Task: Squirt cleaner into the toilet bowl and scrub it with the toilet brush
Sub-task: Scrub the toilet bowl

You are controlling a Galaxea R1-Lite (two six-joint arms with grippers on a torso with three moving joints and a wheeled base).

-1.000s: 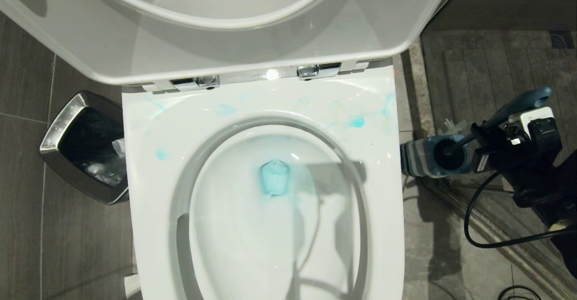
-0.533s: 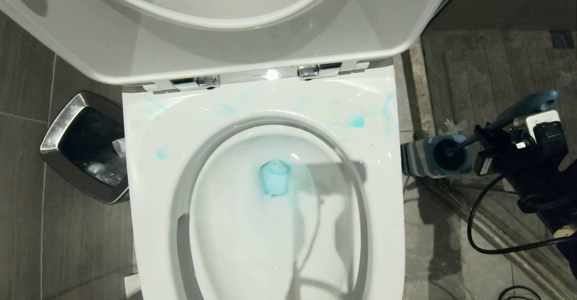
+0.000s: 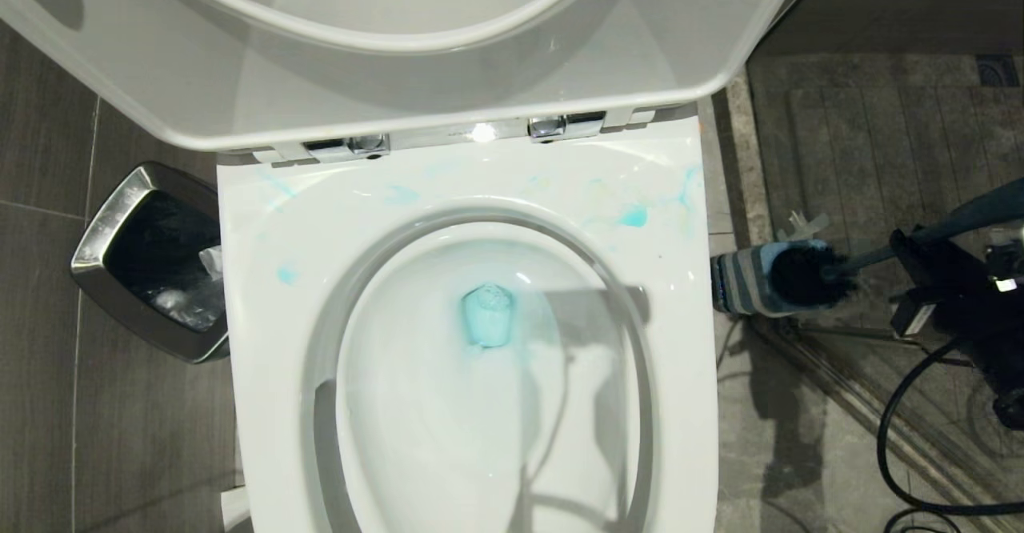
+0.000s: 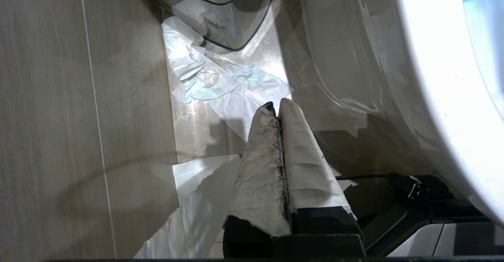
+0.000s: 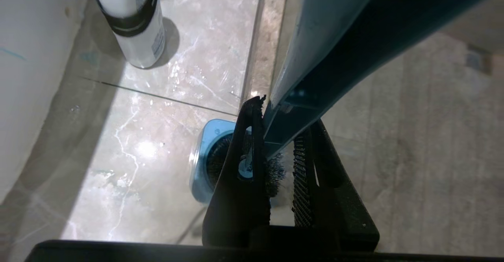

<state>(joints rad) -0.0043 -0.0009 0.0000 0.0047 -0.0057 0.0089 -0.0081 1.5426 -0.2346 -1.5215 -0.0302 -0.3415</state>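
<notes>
One brush in play. Head view: right gripper (image 3: 920, 257) clamps toilet brush (image 3: 808, 275), black bristle head above striped holder (image 3: 744, 283), right of toilet bowl (image 3: 264, 277); cleaner (image 3: 488, 317) pooled turquoise inside. Left wrist view: left gripper (image 4: 275, 108) closed, empty. Right wrist view: jaws pinch the slate-blue handle.

A bathroom: white toilet bowl (image 3: 264, 293), tiled floor (image 3: 48, 405), steel bin (image 3: 104, 237).

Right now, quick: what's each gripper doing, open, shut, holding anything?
Left gripper: shut, holding nothing, down beside the toilet over the floor.
Right gripper: shut on the toilet brush handle, bristle head just above its holder.
</notes>
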